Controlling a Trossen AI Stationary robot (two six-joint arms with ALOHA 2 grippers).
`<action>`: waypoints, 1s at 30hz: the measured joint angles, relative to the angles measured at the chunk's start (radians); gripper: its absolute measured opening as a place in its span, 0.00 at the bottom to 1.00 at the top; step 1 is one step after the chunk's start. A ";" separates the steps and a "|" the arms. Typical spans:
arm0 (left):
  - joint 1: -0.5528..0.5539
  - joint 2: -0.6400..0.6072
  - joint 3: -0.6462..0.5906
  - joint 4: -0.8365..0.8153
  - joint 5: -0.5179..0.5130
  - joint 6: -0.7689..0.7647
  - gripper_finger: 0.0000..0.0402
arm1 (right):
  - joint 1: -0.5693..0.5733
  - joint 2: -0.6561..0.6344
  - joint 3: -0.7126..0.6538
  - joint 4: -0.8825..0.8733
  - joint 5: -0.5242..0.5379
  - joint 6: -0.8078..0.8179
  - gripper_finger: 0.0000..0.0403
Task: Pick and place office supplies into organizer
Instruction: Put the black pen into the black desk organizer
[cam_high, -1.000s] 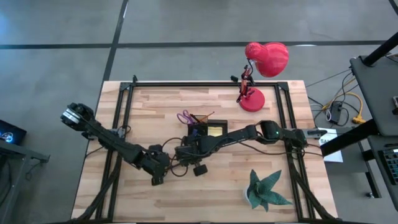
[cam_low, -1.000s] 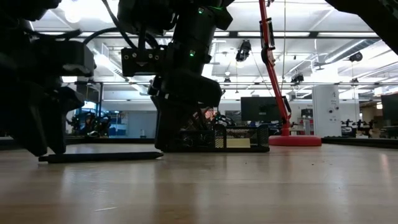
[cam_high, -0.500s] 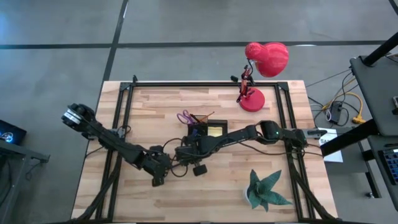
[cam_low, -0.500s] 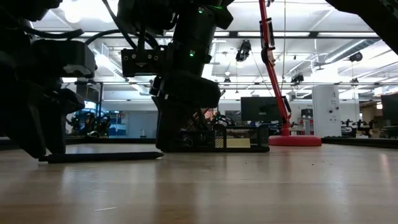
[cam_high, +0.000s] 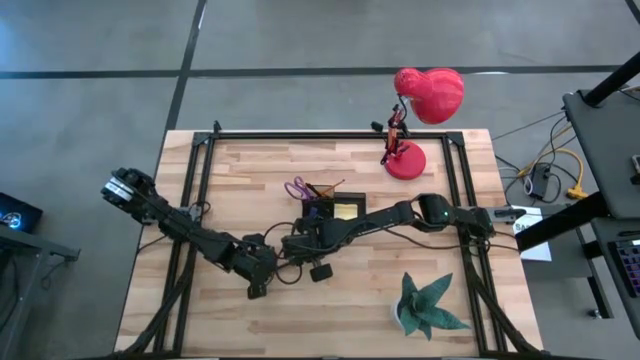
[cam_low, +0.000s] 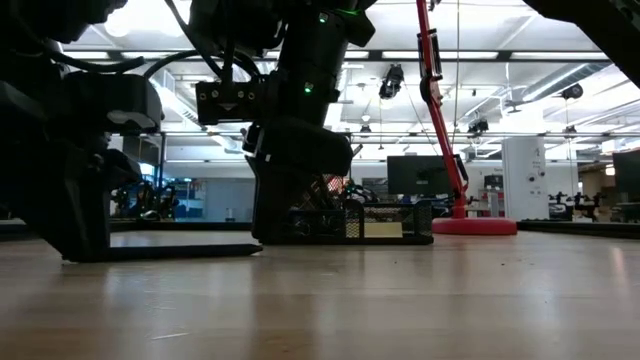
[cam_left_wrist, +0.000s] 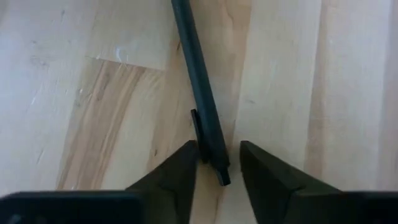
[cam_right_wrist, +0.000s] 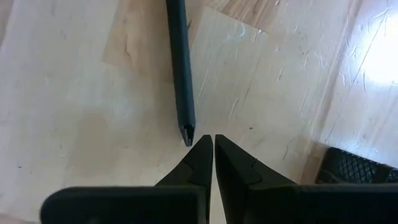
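A thin dark pen (cam_low: 170, 251) lies flat on the wooden table, near the middle. My left gripper (cam_left_wrist: 217, 152) is open and low over the pen's clip end (cam_left_wrist: 208, 140), one finger on each side. My right gripper (cam_right_wrist: 213, 138) is shut, its tips just beside the pen's other end (cam_right_wrist: 185, 127). In the high view the left gripper (cam_high: 256, 288) and the right gripper (cam_high: 296, 245) are close together. Just beyond them on the far side is the black organizer (cam_high: 322, 212). It holds a yellow pad (cam_high: 347, 210) and some pens (cam_high: 325, 190), with purple scissor handles (cam_high: 296, 188) at its far-left corner. My left gripper comes from above, its fingers pointing down and lying across the pen near the clip end. One finger (cam_left_wrist: 186, 158) stands right at the clip; whether it touches I cannot tell. My right gripper's shut fingertips (cam_right_wrist: 205, 146) stand just off the pen's end; whether they touch I cannot tell.
A red desk lamp (cam_high: 405, 160) stands at the far right of the table. A green paper plant (cam_high: 425, 305) sits near the right front corner. Black frame rails (cam_high: 190, 190) run along the table's sides. Bare wood lies toward the near edge.
My left gripper has come down toward the table over the pen's end and moved a little along the pen toward the right gripper. The pen and the right gripper have kept still.
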 joint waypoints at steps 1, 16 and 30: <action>0.002 0.004 0.000 0.000 -0.001 -0.001 0.25 | 0.000 0.000 0.000 0.000 0.000 0.000 0.02; 0.025 0.075 0.013 0.003 -0.009 0.004 0.10 | 0.011 -0.003 0.000 -0.025 0.051 0.045 0.02; 0.029 -0.148 0.089 -0.397 -0.120 0.030 0.05 | 0.018 -0.104 0.013 -0.003 0.395 0.185 0.02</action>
